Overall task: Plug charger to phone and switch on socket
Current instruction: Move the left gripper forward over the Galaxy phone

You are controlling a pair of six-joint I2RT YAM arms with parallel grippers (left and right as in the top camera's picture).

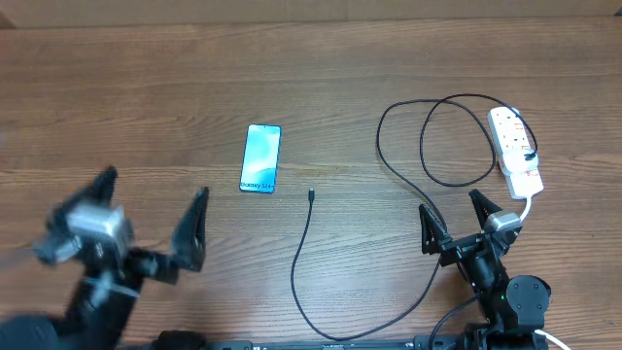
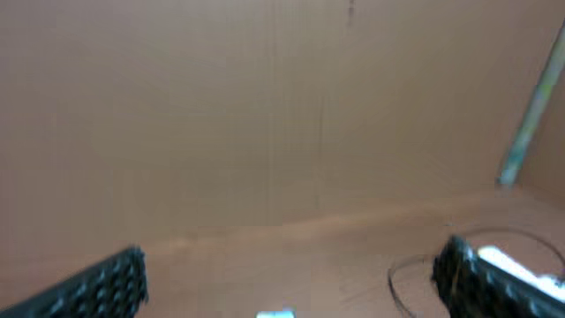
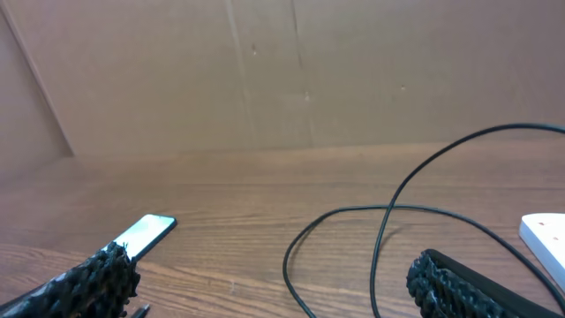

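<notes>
- Overhead: left gripper (image 1: 153,187) blurred, its outer finger a soft smear; its arm is cut off by the bottom edge.
- Overhead: phone (image 1: 261,158) lettering too small to read; socket (image 1: 515,148) switch position too small to tell.
- Overhead: cable (image 1: 295,267) partly hidden at the right gripper (image 1: 449,202).
- Left wrist: whole view blurred; phone a pale sliver at the bottom edge; socket partly behind a finger (image 2: 494,283).
- Right wrist: socket cut by the right edge; phone's near end behind a finger (image 3: 88,283).
</notes>
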